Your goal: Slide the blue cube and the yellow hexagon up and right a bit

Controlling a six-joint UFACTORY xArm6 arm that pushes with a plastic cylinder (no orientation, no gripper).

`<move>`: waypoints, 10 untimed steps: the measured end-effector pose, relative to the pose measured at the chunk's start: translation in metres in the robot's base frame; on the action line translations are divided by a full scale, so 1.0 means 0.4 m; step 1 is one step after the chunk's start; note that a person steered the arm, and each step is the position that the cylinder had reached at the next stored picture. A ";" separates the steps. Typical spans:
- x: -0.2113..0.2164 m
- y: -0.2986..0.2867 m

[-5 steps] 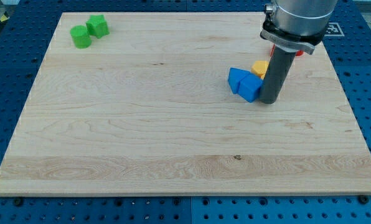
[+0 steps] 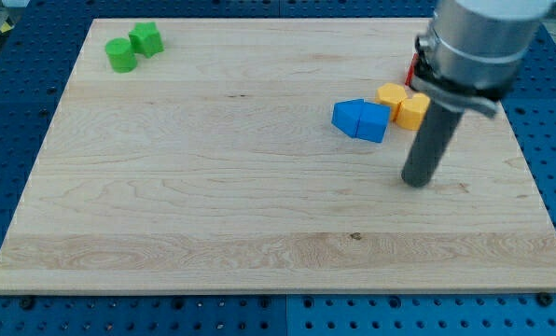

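Two blue blocks sit touching right of the board's centre: a blue cube [image 2: 373, 122] on the right and another blue block [image 2: 349, 115] on its left. Two yellow blocks lie just up and right of them: a yellow hexagon [image 2: 390, 95] and a second yellow block [image 2: 411, 109], touching each other. My tip [image 2: 416, 182] rests on the board below and right of the blue cube, well apart from it. The rod rises toward the view's top right and hides part of a red block [image 2: 413, 68].
Two green blocks, a cylinder [image 2: 121, 56] and another green block [image 2: 146, 38], sit touching at the board's top left. The wooden board [image 2: 213, 187] lies on a blue perforated table.
My tip has moved down and right, away from the blue cube. The blue blocks have shifted slightly left and up, and both yellow blocks now show.
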State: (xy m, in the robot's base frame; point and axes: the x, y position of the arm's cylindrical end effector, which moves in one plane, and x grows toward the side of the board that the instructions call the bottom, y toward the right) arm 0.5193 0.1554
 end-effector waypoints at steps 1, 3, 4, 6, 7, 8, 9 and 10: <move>0.033 -0.083; 0.007 -0.298; -0.040 -0.329; -0.096 -0.292; -0.129 -0.265; -0.138 -0.240; -0.177 -0.174; -0.200 -0.132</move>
State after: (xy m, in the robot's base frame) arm 0.4392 0.1027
